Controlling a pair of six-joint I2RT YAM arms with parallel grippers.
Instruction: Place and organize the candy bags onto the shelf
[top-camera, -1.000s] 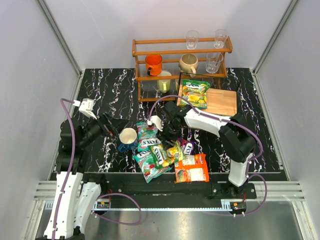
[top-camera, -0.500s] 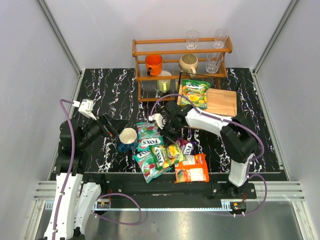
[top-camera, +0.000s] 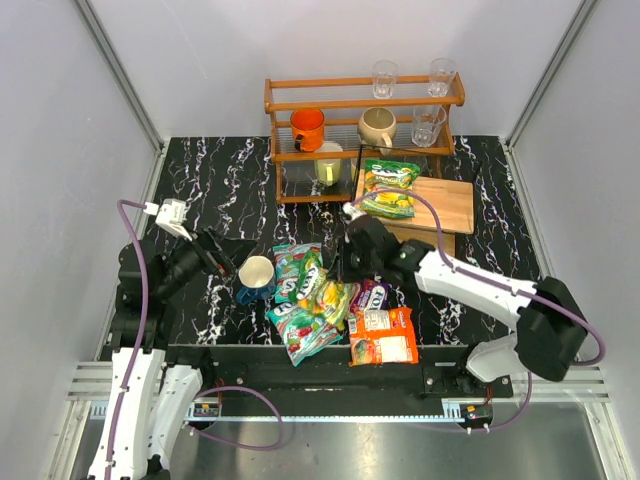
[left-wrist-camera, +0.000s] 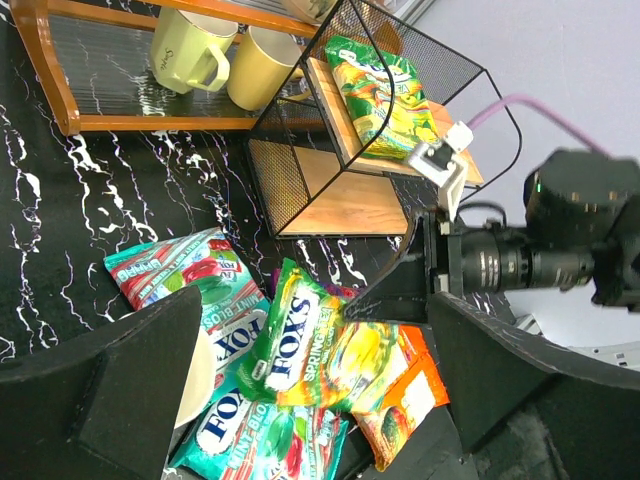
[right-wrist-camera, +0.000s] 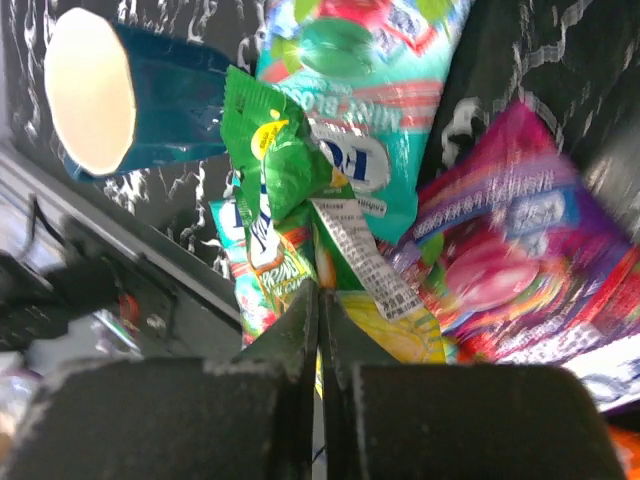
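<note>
My right gripper (top-camera: 341, 274) is shut on the edge of a green-yellow candy bag (top-camera: 324, 294), which hangs tilted over the pile. The right wrist view shows the shut gripper (right-wrist-camera: 320, 318) pinching that crumpled bag (right-wrist-camera: 283, 160). In the pile lie two teal FOX'S bags (top-camera: 290, 262) (top-camera: 300, 333), a purple bag (top-camera: 372, 293) and an orange bag (top-camera: 384, 336). The pale wood shelf (top-camera: 444, 205) stands at the back right with another green-yellow bag (top-camera: 390, 188) on it. My left gripper (top-camera: 222, 252) is open, empty, left of the pile.
A blue-and-cream mug (top-camera: 256, 277) stands upright between my left gripper and the bags. An orange-brown rack (top-camera: 362, 95) with cups and glasses stands at the back. A black wire frame (left-wrist-camera: 330, 120) surrounds the shelf in the left wrist view.
My right gripper closed on the green-yellow bag and pulled it up from the pile, and the arm's elbow swung out to the right. The left arm stayed still.
</note>
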